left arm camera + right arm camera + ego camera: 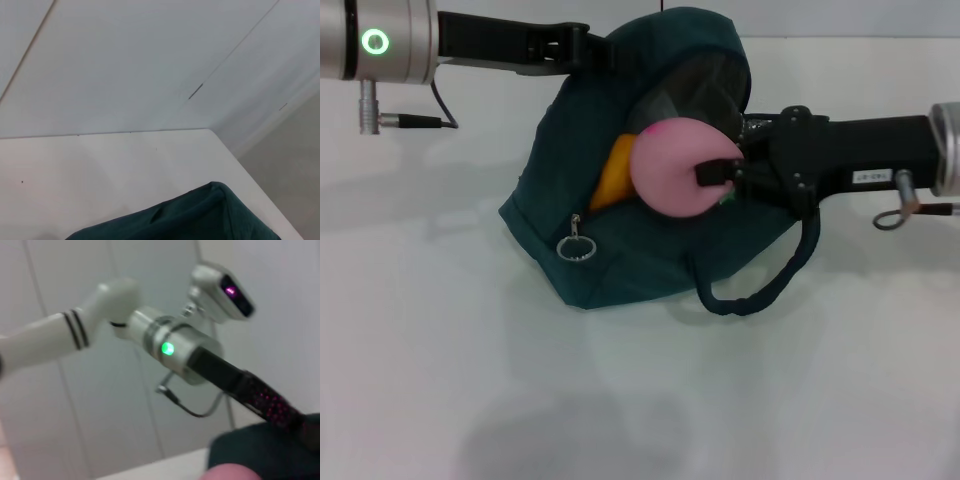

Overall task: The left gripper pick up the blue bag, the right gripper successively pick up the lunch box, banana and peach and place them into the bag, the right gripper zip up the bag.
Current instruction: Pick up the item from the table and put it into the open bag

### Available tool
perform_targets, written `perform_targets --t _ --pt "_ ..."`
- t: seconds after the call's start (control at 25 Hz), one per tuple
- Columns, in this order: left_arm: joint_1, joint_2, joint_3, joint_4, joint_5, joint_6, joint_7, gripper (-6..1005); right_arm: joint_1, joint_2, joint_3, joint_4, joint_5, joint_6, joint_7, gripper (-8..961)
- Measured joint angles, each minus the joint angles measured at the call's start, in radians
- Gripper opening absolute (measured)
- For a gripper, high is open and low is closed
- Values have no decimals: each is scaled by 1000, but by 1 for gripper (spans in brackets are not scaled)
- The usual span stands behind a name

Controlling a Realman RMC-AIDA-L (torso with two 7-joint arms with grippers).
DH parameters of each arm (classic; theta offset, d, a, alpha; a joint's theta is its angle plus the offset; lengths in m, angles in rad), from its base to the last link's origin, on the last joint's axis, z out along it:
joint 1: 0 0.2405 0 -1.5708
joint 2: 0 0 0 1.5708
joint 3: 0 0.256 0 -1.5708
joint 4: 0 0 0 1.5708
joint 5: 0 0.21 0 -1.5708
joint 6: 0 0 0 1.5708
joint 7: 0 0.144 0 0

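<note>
The blue bag (620, 250) stands on the white table, its mouth open toward the right. My left gripper (588, 45) reaches in from the upper left, shut on the bag's top edge and holding it up. The right gripper (720, 172) comes from the right, shut on the pink peach (675, 165), which hangs at the bag's opening. The orange-yellow banana (613, 172) shows inside the bag behind the peach. The lunch box is hidden. Bag fabric (200, 215) fills the near corner of the left wrist view. The right wrist view catches the peach (232, 472) and the bag (265, 450).
The zipper's metal ring pull (577, 247) hangs on the bag's front. One loop handle (760, 290) droops onto the table (640, 400) under the right gripper. The table's far edge meets a tiled wall (150, 60).
</note>
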Motion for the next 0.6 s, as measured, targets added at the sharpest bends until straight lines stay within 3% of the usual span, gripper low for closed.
perform_targets --t 0.4,0.6 --pt "13 0 3 0 -1 0 0 66 -44 2 -9 1 131 138 -122 36" --pt "14 0 3 0 -1 0 0 67 -34 -6 -133 0 131 176 -130 35"
